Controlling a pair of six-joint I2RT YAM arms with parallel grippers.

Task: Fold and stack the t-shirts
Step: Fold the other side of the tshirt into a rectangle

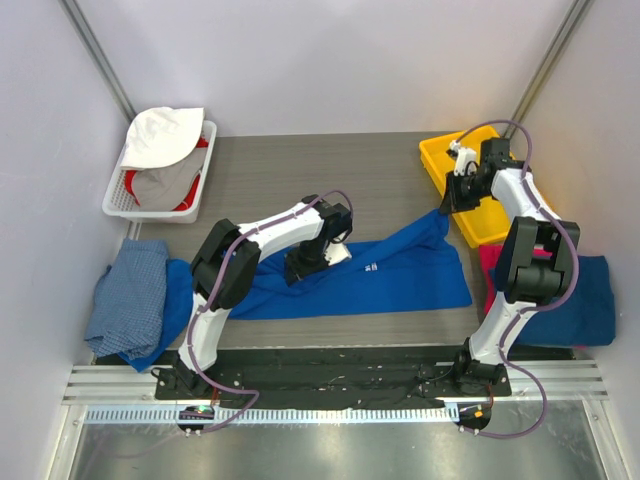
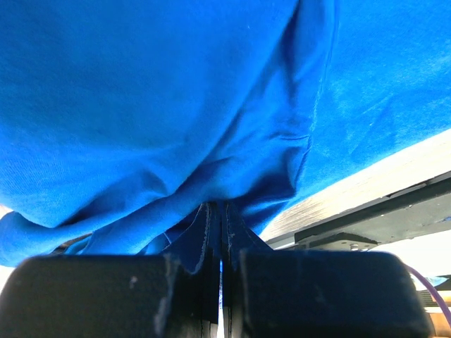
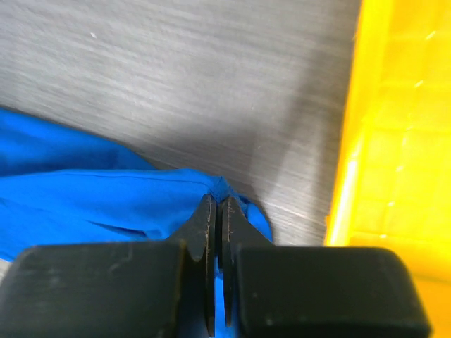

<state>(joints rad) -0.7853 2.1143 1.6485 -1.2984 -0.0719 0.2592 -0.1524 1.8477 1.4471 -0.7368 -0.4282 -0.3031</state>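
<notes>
A royal blue t-shirt (image 1: 380, 280) lies spread across the middle of the table. My left gripper (image 1: 302, 266) is shut on a fold of its cloth near the shirt's left part; in the left wrist view the blue shirt (image 2: 176, 105) hangs over the pinching left gripper (image 2: 220, 224). My right gripper (image 1: 446, 208) is shut on the shirt's far right corner, beside the yellow bin. In the right wrist view the shirt's corner (image 3: 91, 197) bunches between the closed tips of the right gripper (image 3: 218, 208). A dark blue t-shirt (image 1: 585, 300) lies over a magenta pink one (image 1: 491, 268) at the right.
A yellow bin (image 1: 438, 160) stands at the back right, close to my right gripper; it shows as the yellow bin (image 3: 394, 141) in the right wrist view. A white basket (image 1: 115, 200) of clothes sits at the back left. A checked blue garment (image 1: 128, 295) lies at the left edge.
</notes>
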